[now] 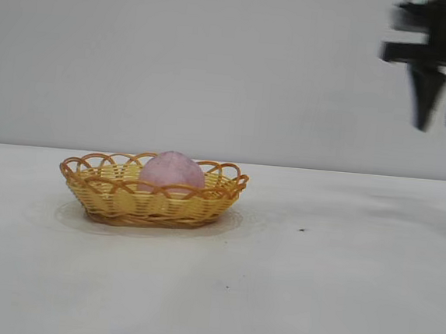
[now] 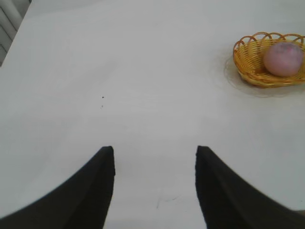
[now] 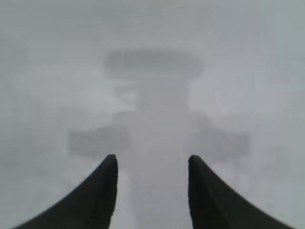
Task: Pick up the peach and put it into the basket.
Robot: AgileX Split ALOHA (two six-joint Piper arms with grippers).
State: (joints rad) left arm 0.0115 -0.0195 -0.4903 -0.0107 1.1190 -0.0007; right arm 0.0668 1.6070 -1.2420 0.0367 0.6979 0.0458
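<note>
The dull pink peach [image 1: 172,170] lies inside the yellow-tan wicker basket [image 1: 111,192] on the white table, left of centre in the exterior view. Both also show far off in the left wrist view, the peach [image 2: 283,59] resting in the basket [image 2: 248,57]. My right gripper [image 1: 442,116] hangs high at the upper right, open and empty, well away from the basket. In its own view it [image 3: 152,162] is over bare table and its shadow. My left gripper [image 2: 155,152] is open and empty over bare table; it does not show in the exterior view.
A small dark speck [image 1: 302,229] lies on the table right of the basket. The white table [image 1: 313,300] stretches wide in front of and to the right of the basket.
</note>
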